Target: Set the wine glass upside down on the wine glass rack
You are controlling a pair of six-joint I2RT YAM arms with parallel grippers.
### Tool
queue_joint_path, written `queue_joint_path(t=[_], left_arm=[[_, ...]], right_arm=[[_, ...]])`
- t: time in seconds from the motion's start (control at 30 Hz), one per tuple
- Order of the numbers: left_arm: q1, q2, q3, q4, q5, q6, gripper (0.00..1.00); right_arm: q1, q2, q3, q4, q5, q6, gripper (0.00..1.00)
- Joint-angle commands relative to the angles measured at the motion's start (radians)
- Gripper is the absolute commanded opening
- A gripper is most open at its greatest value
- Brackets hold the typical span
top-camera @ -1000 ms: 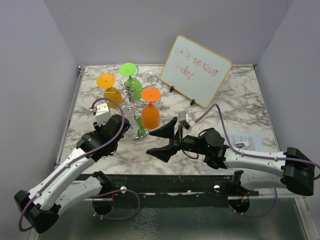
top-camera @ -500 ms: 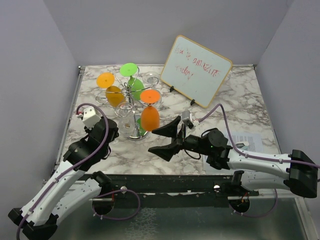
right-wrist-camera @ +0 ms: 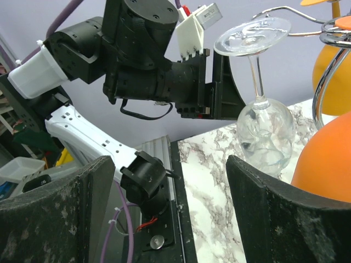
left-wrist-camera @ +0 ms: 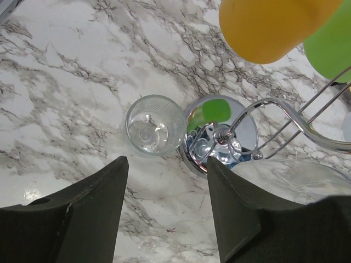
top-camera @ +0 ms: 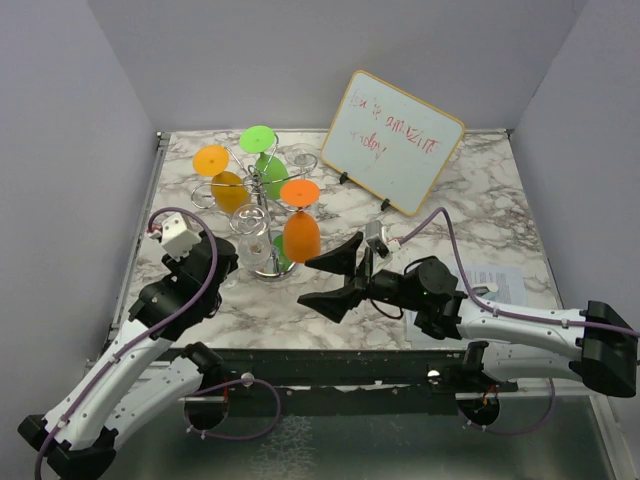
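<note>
A clear wine glass (right-wrist-camera: 266,137) hangs upside down, foot up, on the wire wine glass rack (top-camera: 262,195), on the rack's left (top-camera: 250,228). My left gripper (top-camera: 228,268) is just beside the glass, open and holding nothing (left-wrist-camera: 167,164). One of its black fingers (right-wrist-camera: 225,87) stands close behind the stem. A blurred clear bowl (left-wrist-camera: 296,170) shows past the right finger. My right gripper (top-camera: 312,280) stands open and empty (right-wrist-camera: 170,164), high, in front of the rack.
Two orange glasses (top-camera: 300,235) and a green one (top-camera: 268,172) hang on the rack above its chrome base (left-wrist-camera: 241,126). A round clear glass (left-wrist-camera: 156,125), seen from above, is left of that base. A whiteboard (top-camera: 392,140) leans at the back right.
My left gripper has pulled back to the left, away from the clear glass, and its jaws have widened. The glass stays hanging on the rack. The right arm has barely shifted.
</note>
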Motion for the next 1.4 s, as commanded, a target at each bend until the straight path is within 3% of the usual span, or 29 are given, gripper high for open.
queue_joint_path(t=[0.0,0.2,0.6,0.8,1.17,1.37], left_arm=[[0.013,0.036,0.034,0.036,-0.004,0.034,0.62],[0.070,0.112,0.056,0.076,0.077,0.063,0.64],[0.201,0.098,0.015,0.123,0.139,0.070,0.60],[0.302,0.055,-0.058,0.148,0.200,0.030,0.47],[0.428,0.074,-0.244,0.247,0.353,-0.031,0.44],[0.479,0.106,-0.273,0.295,0.400,-0.006,0.27]], right_arm=[[0.006,-0.023,0.006,-0.013,-0.017,0.007,0.87],[0.006,-0.023,-0.006,-0.002,-0.023,0.021,0.87],[0.006,-0.022,-0.009,-0.011,-0.023,0.022,0.87],[0.006,-0.025,-0.014,-0.011,-0.028,0.028,0.87],[0.006,-0.038,-0.030,-0.015,-0.014,0.029,0.87],[0.006,-0.050,-0.032,-0.030,-0.007,0.028,0.87]])
